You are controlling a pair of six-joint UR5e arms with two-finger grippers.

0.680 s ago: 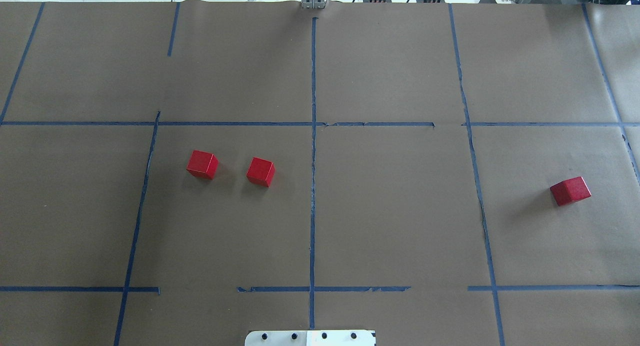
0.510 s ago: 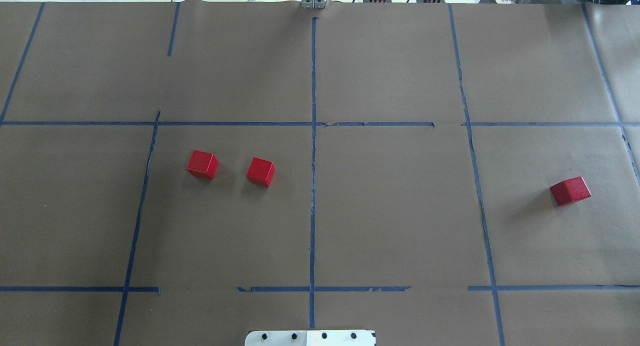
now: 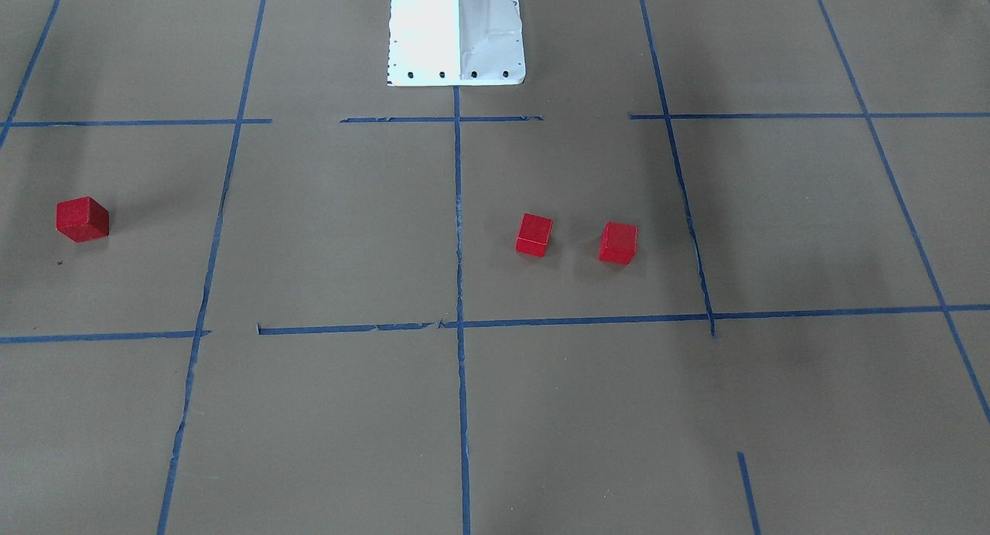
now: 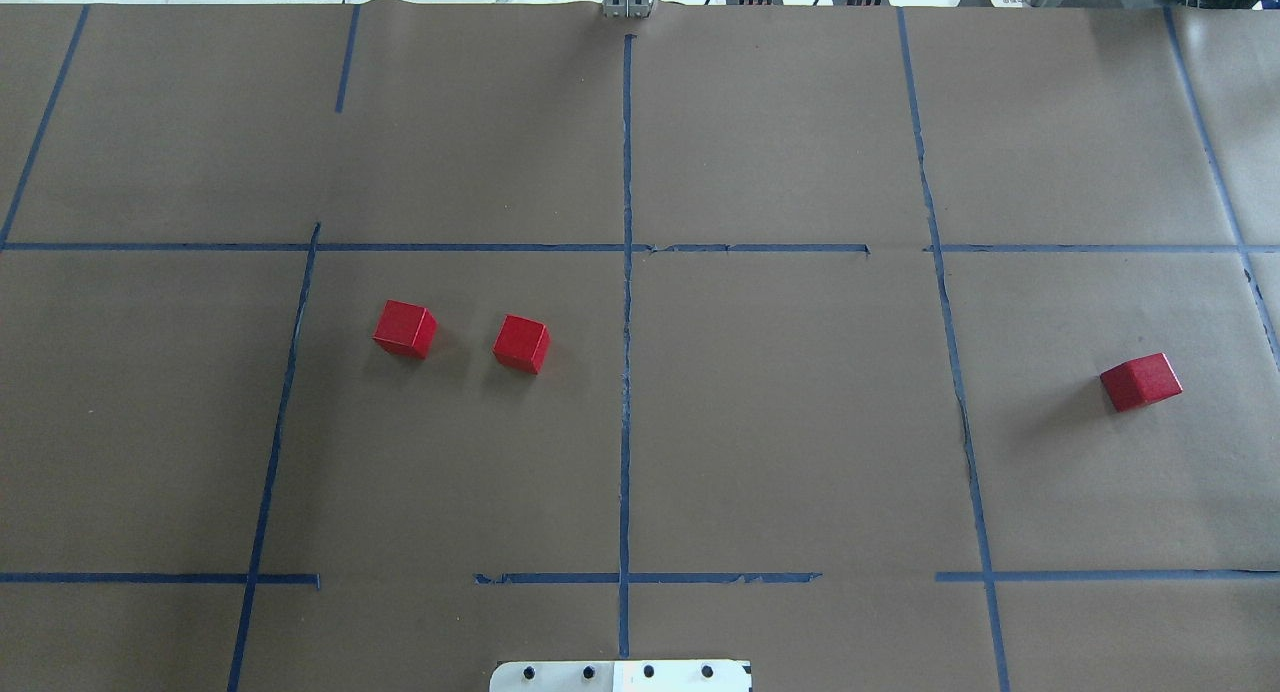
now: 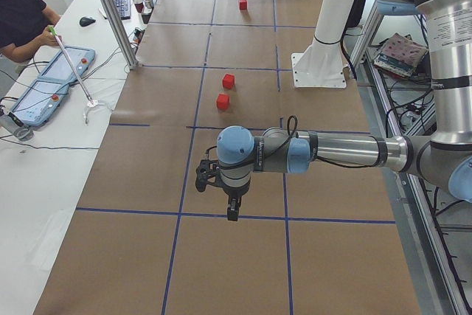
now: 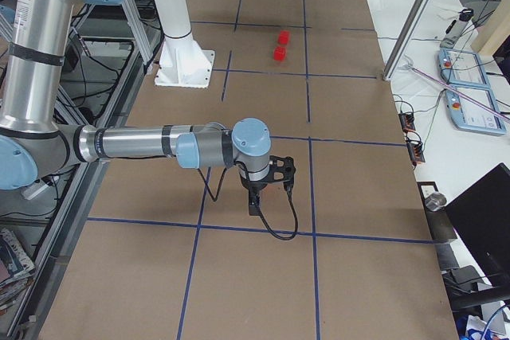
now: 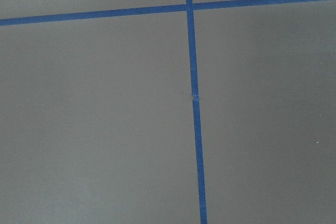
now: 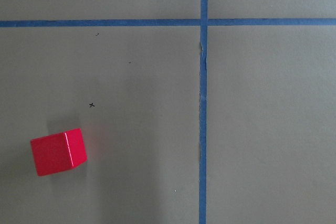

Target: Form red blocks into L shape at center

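Note:
Three red blocks lie on the brown paper. Two sit close together left of the centre line, the outer block (image 4: 405, 329) (image 3: 617, 243) and the inner block (image 4: 521, 344) (image 3: 534, 234). The third block (image 4: 1141, 382) (image 3: 82, 219) lies far right and shows in the right wrist view (image 8: 58, 151). My left gripper (image 5: 231, 212) shows only in the exterior left view, hanging over the table's left end. My right gripper (image 6: 255, 203) shows only in the exterior right view, out to the right of the third block. I cannot tell whether either is open or shut.
Blue tape lines (image 4: 626, 372) divide the paper into squares. The white robot base plate (image 4: 620, 675) (image 3: 456, 32) stands at the near edge. A metal post (image 5: 110, 12) and an operator (image 5: 22, 12) at a side desk are beyond the table's far side.

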